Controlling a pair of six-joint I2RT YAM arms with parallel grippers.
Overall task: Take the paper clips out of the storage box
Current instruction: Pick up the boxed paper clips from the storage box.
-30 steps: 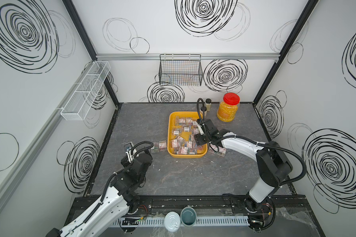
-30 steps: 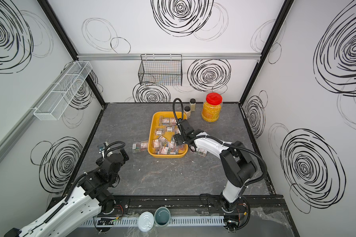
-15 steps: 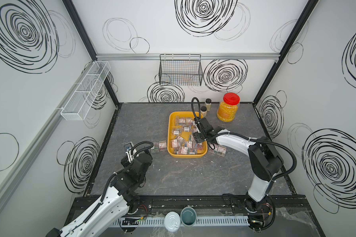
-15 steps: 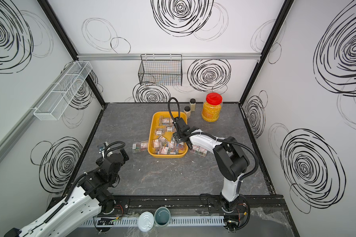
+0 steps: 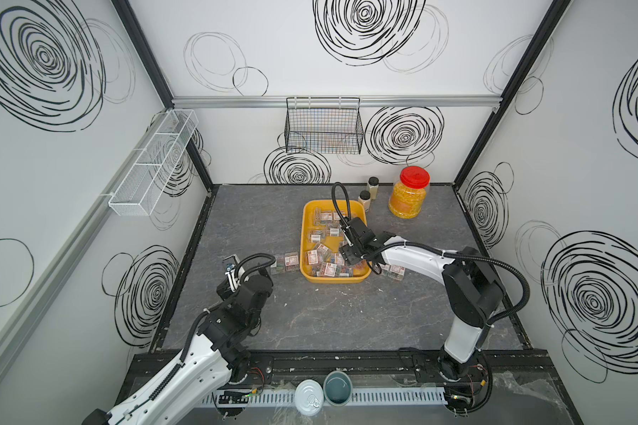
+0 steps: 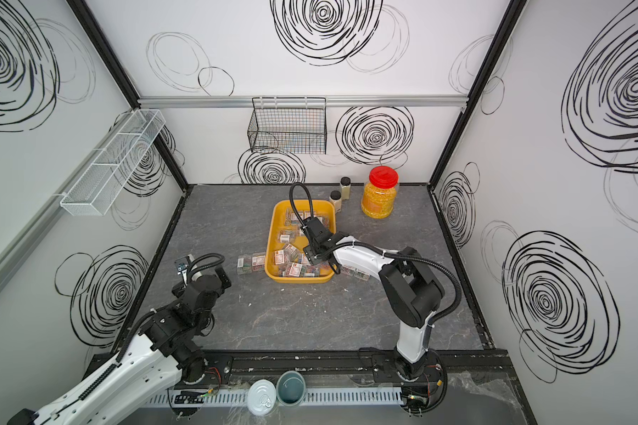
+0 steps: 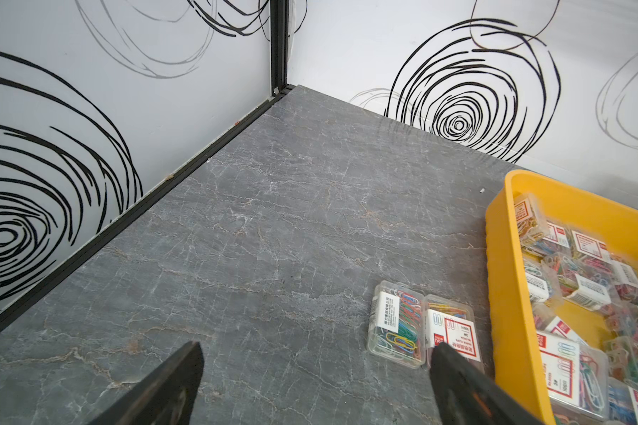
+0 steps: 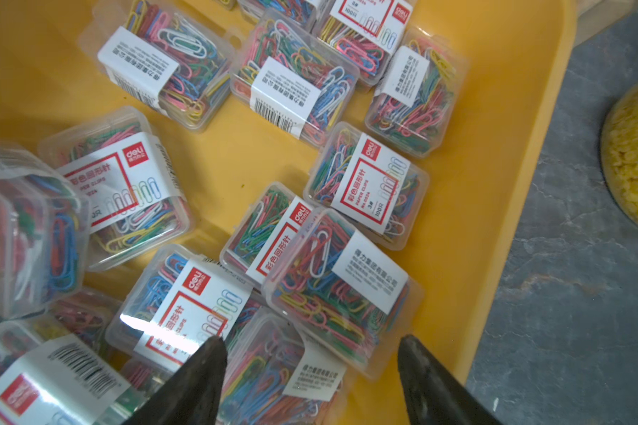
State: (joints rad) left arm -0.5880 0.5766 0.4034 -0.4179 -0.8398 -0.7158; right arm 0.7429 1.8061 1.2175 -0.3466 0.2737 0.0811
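- In both top views, the right gripper point(image 5: 350, 254) has slid off the right rim of the storage box point(image 5: 302, 235) and in over its near end. It sits low above the paper clip cases point(image 5: 323, 257), so I'd say a fresh pick is lining up.
- The left arm point(image 5: 236, 316) hasn't budged. One outside pair point(image 5: 286, 262) lies by the box's left wall and a right-hand pair point(image 5: 393, 271) by the other. Most cases are still inside, so it's early days.
- In the left wrist view, the left gripper point(image 7: 315, 349) is spread wide and holds nothing over bare table. Here the outside pair shows sharply: the two cases touch each other, just beside the yellow wall. From above they're only a blur.
- In the right wrist view, the jaws are parted with nothing clamped. The target case point(image 8: 273, 368) lies between the tips, propped on its neighbours, and that overlap is invisible from above. I can't tell whether the tips touch it yet. The grain jar point(image 8: 634, 165) peeks in beyond the rim.
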